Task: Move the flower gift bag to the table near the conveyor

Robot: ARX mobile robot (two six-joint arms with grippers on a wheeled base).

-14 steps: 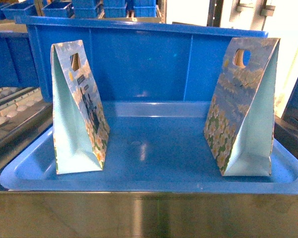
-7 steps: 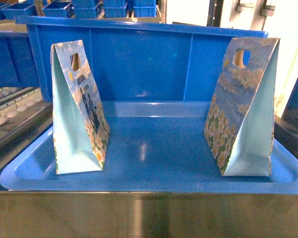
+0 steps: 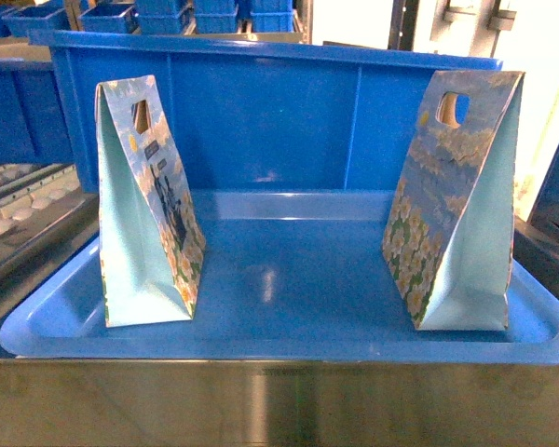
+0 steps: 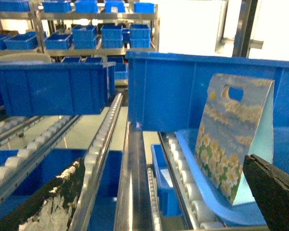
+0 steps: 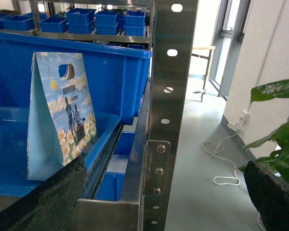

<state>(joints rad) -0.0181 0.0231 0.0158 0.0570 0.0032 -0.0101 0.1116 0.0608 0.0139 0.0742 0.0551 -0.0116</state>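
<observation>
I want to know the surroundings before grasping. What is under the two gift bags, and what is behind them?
Both bags, left and right, stand upright on a shallow blue tray. Behind them stands a large blue bin. The tray surface around each bag is bare.

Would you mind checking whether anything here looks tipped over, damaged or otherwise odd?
Nothing stands out with the load: both flower gift bags stand upright on the blue tray. Only the left gripper's finger pad looks worn, whitish and flaking.
</observation>
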